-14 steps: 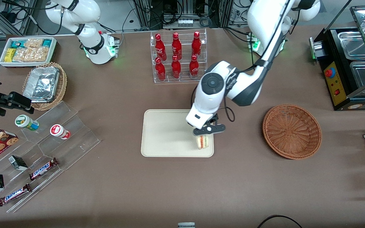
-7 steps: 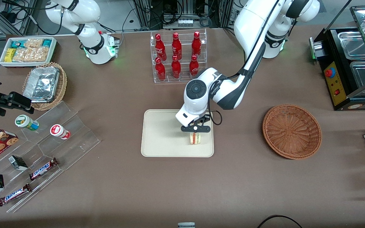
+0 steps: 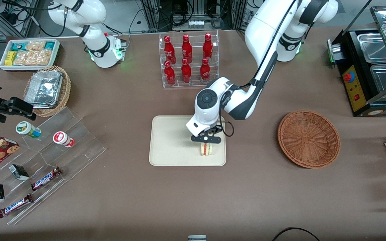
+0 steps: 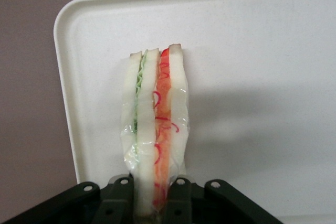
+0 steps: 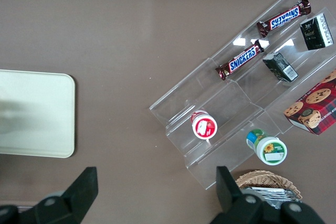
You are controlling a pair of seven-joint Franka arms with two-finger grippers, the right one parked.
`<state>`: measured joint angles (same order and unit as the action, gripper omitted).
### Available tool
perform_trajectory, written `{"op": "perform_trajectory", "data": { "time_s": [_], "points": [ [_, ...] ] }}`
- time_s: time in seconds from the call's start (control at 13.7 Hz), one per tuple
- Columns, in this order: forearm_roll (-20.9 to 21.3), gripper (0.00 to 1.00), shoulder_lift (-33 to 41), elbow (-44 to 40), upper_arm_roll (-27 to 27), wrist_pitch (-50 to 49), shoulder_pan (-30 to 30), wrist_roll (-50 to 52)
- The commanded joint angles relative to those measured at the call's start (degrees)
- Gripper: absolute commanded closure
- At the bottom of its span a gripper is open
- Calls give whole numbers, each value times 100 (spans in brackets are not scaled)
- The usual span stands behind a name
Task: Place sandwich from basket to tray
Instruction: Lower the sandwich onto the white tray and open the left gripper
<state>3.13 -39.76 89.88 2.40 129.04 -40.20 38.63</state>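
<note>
The sandwich [image 3: 207,149] is a wrapped wedge of white bread with orange-red and green layers. It stands on edge on the cream tray [image 3: 169,144], in the tray's corner nearest the front camera on the working arm's side. My gripper [image 3: 207,140] is shut on the sandwich, low over the tray. In the left wrist view the black fingers [image 4: 118,198] press both bread faces of the sandwich [image 4: 155,124] above the tray [image 4: 252,77]. The reddish-brown basket [image 3: 309,139] is empty, toward the working arm's end of the table.
A clear rack of red bottles [image 3: 188,60] stands farther from the camera than the tray. Clear stepped shelves [image 3: 45,160] with snack bars and cups, a tan basket with a foil container [image 3: 47,88] and a white snack bin [image 3: 28,53] lie toward the parked arm's end.
My gripper carried the sandwich a little inward along the tray, away from its edge on the basket side, then lowered it a good way. It stays shut on the sandwich.
</note>
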Motion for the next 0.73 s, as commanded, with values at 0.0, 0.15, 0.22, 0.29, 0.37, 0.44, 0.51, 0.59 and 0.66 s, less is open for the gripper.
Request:
{"op": "perform_trajectory", "data": {
  "time_s": [0.0,0.15,0.22,0.29,0.37,0.44,0.51,0.59,0.66],
  "points": [
    [48,62,-67,-23,-46,87,-14,-22],
    [65,40,-102,-23,-55,95,-31,22],
    [57,11,-76,-23,-55,78,-31,13],
    [65,0,2,-23,-64,34,-5,30],
    [48,0,160,-23,-64,-97,-5,39],
    [-31,0,309,-66,-72,-350,21,57],
    [-40,0,502,-145,-90,-579,30,205],
    [-49,0,730,-163,-99,-825,74,258],
    [-58,0,959,-172,-99,-1028,170,276]
  ]
}}
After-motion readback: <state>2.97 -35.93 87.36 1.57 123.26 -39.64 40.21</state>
